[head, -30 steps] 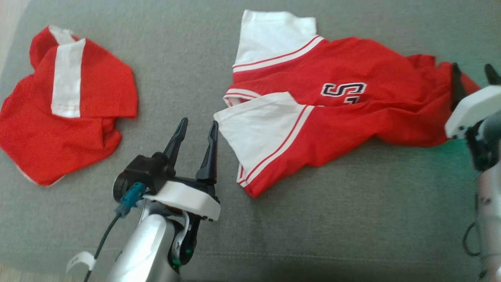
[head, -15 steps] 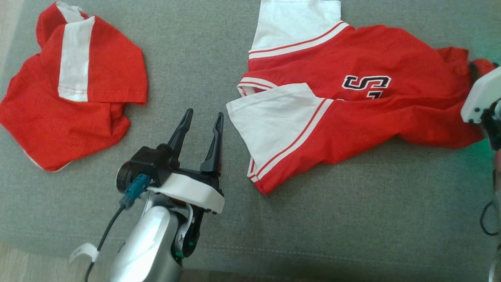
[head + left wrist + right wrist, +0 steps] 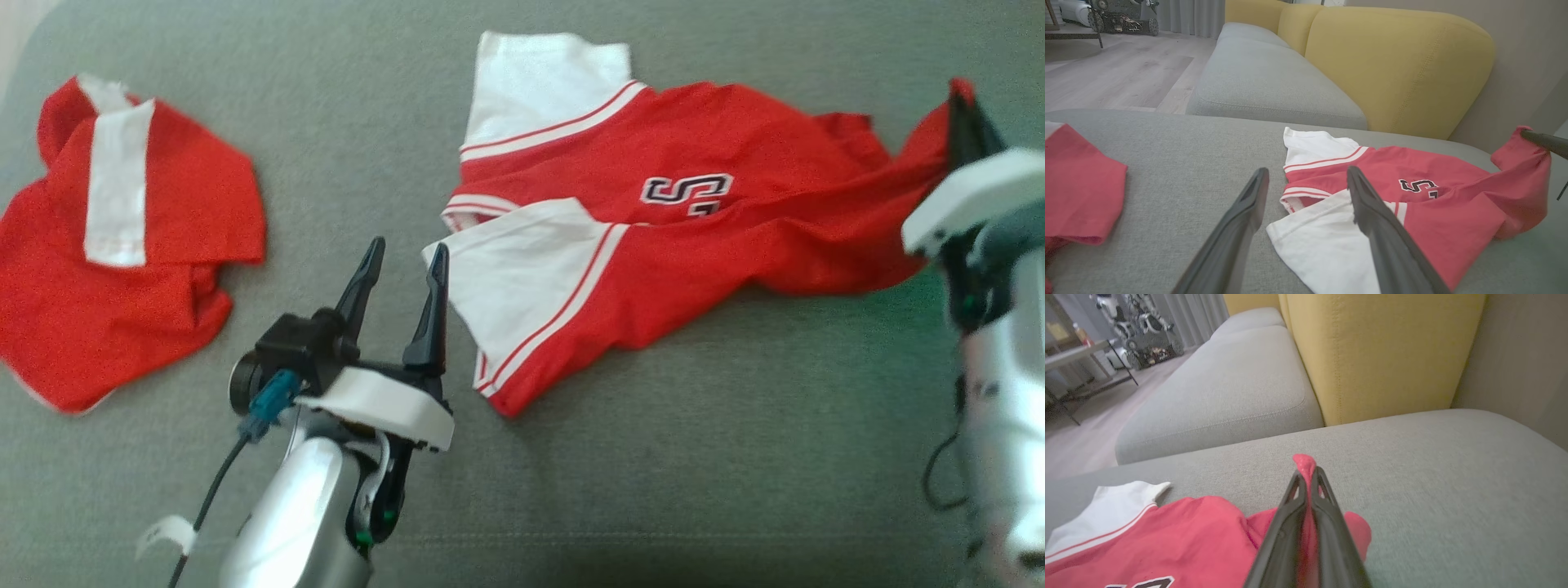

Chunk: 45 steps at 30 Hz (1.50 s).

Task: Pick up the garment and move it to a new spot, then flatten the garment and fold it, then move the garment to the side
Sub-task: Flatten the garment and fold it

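On the grey sofa cushion [image 3: 735,474] in front of me, the garment [image 3: 735,237] lies stretched across the seat. It is a red jersey with a letter patch, its sleeve end toward my left and its hem end toward my right, and it is rumpled rather than flat. My right gripper [image 3: 1309,473] is clenched on the hem corner [image 3: 1305,461]. In its wrist view the two dark fingers [image 3: 1286,531] meet with red cloth squeezed between them and a tuft poking past the tips, and the fabric rises off the cushion in a peak toward that pinch. I read that as the handle for the first step: a corner grip lets me lift and carry the jersey without wadding up the body. My left gripper [image 3: 408,249] is released, jaws apart and holding nothing, parked just beside the nearer white sleeve [image 3: 522,278]. That seems a sensible spot for taking the other end, so the cloth could hang taut between two hands. The head view is a little smeared there, so I can't tell whether its inner fingertip touches the sleeve edge. A second red garment [image 3: 122,269] sits loosely folded well apart to the left, and I judge it best left alone. The yellow backrest [image 3: 1396,69] stands behind the seat, limiting room that way. My worry is the thin pinch: a single corner may slip, or the shirt may bunch if it is dragged from one end.
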Motion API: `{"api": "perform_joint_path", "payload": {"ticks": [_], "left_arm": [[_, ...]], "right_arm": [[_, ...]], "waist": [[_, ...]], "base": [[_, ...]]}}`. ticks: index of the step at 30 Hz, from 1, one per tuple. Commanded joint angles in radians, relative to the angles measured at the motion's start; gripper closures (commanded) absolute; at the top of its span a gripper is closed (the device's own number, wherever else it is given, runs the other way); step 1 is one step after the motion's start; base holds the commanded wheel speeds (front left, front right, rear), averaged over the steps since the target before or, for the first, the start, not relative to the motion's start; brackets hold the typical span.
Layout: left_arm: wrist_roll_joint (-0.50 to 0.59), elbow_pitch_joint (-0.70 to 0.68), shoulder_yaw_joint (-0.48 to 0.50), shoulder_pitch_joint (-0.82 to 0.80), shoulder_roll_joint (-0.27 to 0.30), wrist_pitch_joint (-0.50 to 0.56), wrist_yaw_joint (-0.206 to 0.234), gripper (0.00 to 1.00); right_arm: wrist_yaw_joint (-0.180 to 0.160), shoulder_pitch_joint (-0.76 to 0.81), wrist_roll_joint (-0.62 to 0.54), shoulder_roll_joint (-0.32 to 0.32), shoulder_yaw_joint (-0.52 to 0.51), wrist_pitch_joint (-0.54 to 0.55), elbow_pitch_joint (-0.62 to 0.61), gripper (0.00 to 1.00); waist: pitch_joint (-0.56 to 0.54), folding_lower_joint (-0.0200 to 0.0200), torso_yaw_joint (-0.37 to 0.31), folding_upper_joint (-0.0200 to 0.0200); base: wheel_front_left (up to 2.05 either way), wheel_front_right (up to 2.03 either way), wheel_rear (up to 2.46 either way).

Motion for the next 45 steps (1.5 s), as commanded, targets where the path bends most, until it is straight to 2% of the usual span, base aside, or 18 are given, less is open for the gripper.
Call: {"api": "perform_joint_path", "payload": {"ticks": [1, 4, 10, 13, 17, 18, 19, 22, 28, 31, 35, 41, 45], "left_arm": [[0.008, -0.027, 0.038, 0.002, 0.007, -0.009, -0.003, 0.0], [0.014, -0.023, 0.057, 0.028, 0.007, -0.009, -0.005, 0.0], [0.017, -0.018, 0.076, 0.069, 0.007, -0.009, -0.01, 0.0], [0.019, -0.019, 0.083, 0.082, 0.007, -0.009, -0.012, 0.0], [0.021, -0.02, 0.086, 0.087, 0.007, -0.009, -0.014, 0.0], [0.022, -0.021, 0.085, 0.088, 0.007, -0.009, -0.015, 0.0], [0.022, -0.021, 0.085, 0.088, 0.007, -0.009, -0.015, 0.0], [0.022, -0.019, 0.083, 0.086, 0.007, -0.009, -0.017, 0.0], [0.019, -0.012, 0.077, 0.084, 0.007, -0.009, -0.02, 0.0], [0.013, -0.011, 0.072, 0.082, 0.007, -0.009, -0.021, 0.0], [-0.009, -0.004, 0.059, 0.08, 0.007, -0.009, -0.021, 0.0], [-0.04, 0.049, 0.01, 0.043, 0.007, -0.009, -0.049, 0.0], [-0.018, 0.141, -0.026, -0.027, 0.007, -0.009, -0.063, 0.0]], "right_arm": [[-0.001, 0.039, 0.056, 0.022, 0.018, -0.025, -0.068, 1.0], [-0.001, 0.164, 0.183, 0.043, 0.025, -0.051, -0.197, 1.0], [-0.001, 0.39, 0.303, 0.054, 0.019, -0.038, -0.379, 1.0], [-0.001, 0.479, 0.326, 0.064, -0.027, -0.02, -0.418, 1.0], [-0.001, 0.558, 0.29, 0.081, -0.079, 0.004, -0.421, 1.0], [-0.001, 0.573, 0.268, 0.085, -0.097, 0.015, -0.411, 0.7], [-0.001, 0.583, 0.241, 0.09, -0.115, 0.029, -0.398, 0.0], [-0.001, 0.582, 0.19, 0.104, -0.119, 0.018, -0.412, 0.0], [-0.001, 0.563, 0.13, 0.117, -0.071, -0.123, -0.502, 0.0], [-0.001, 0.571, 0.148, 0.122, -0.012, -0.198, -0.534, 0.0], [-0.001, 0.593, 0.194, 0.124, 0.075, -0.236, -0.527, 0.0], [-0.001, 0.582, 0.21, 0.124, 0.115, -0.26, -0.509, 0.0], [-0.001, 0.568, 0.215, 0.125, 0.124, -0.27, -0.507, 0.0]], "waist": [[-0.04, 0.0, -0.039, 0.0], [-0.077, 0.0, -0.08, 0.0], [-0.121, 0.0, -0.129, 0.0], [-0.133, 0.0, -0.144, 0.0], [-0.138, 0.0, -0.153, 0.0], [-0.139, 0.0, -0.154, 0.0], [-0.139, 0.0, -0.155, 0.0], [-0.14, 0.0, -0.153, 0.0], [-0.145, 0.0, -0.142, 0.0], [-0.147, 0.0, -0.131, 0.0], [-0.147, 0.0, -0.125, 0.0], [-0.129, 0.0, -0.143, 0.0], [-0.104, 0.0, -0.167, 0.0]], "base": [[0.0, 0.0, 0.0], [0.0, 0.0, 0.0], [0.0, 0.0, 0.0], [0.0, 0.0, 0.0], [0.0, 0.0, 0.0], [0.0, 0.0, 0.0], [0.0, 0.0, 0.0], [0.0, 0.0, 0.0], [0.0, 0.0, 0.0], [0.0, 0.0, 0.0], [0.0, 0.0, 0.0], [0.0, 0.0, 0.0], [0.0, 0.0, 0.0]]}}
